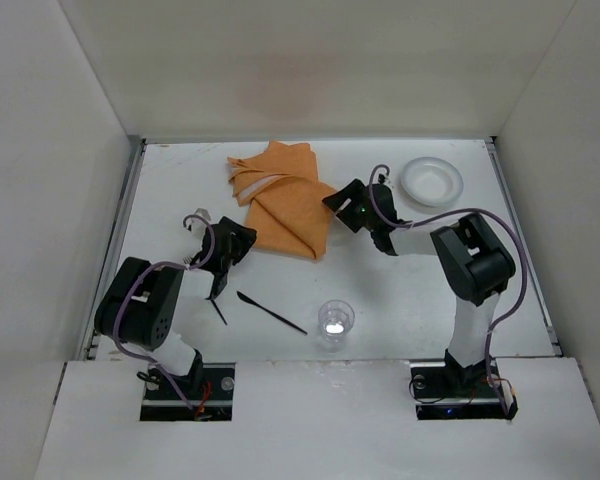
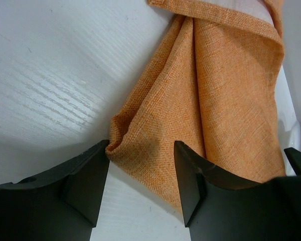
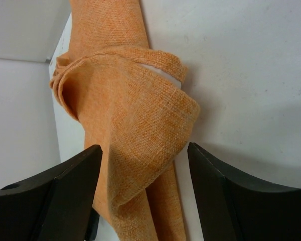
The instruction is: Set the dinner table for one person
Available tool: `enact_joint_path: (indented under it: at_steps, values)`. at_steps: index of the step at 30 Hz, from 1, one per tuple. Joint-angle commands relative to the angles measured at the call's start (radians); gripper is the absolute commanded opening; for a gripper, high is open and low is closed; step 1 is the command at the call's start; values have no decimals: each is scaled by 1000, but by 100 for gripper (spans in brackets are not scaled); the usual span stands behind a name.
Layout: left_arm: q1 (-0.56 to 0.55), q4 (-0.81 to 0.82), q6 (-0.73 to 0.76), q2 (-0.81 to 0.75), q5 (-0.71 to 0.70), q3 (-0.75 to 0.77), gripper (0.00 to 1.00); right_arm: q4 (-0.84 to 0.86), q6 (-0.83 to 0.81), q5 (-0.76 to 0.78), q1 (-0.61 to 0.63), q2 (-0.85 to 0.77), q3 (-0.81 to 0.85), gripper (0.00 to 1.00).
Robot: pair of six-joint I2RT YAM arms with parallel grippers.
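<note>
A crumpled orange cloth (image 1: 283, 197) lies on the white dinner table (image 1: 180, 180) at the back middle. My left gripper (image 1: 242, 240) is open at the cloth's near-left edge; in the left wrist view a fold of the cloth (image 2: 210, 100) lies between and beyond my open fingers (image 2: 140, 170). My right gripper (image 1: 337, 205) is open at the cloth's right edge; in the right wrist view a raised fold of the cloth (image 3: 135, 125) sits between my fingers (image 3: 145, 173). A black knife (image 1: 271, 313), a clear glass (image 1: 335, 322) and a white bowl (image 1: 430, 181) rest on the table.
A second black utensil (image 1: 218, 308) lies near the left arm, partly hidden by it. White walls (image 1: 40, 150) enclose the table on three sides. Metal rails (image 1: 122, 230) run along the table's edges.
</note>
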Motion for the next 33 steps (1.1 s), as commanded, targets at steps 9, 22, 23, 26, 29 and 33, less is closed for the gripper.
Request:
enact_joint_path:
  at_steps: [9, 22, 23, 26, 29, 33]
  values:
    - [-36, -50, -51, 77, -43, 34, 32, -16, 137, -7, -5, 78, 113, 62]
    - [-5, -65, 20, -307, -182, -32, 3, 35, -174, 211, 4, -277, -55, 12]
    - [-1, -94, 32, -352, -194, -23, 3, 23, -212, 237, 13, -337, -75, 12]
    - [13, -173, 60, -505, -253, 18, 2, -49, -330, 309, 33, -509, -102, 11]
    - [13, -217, 84, -640, -277, 76, 2, -170, -428, 367, 65, -674, -76, 11]
    - [-11, -257, 139, -731, -305, 176, 2, -279, -559, 443, 134, -839, -2, 11]
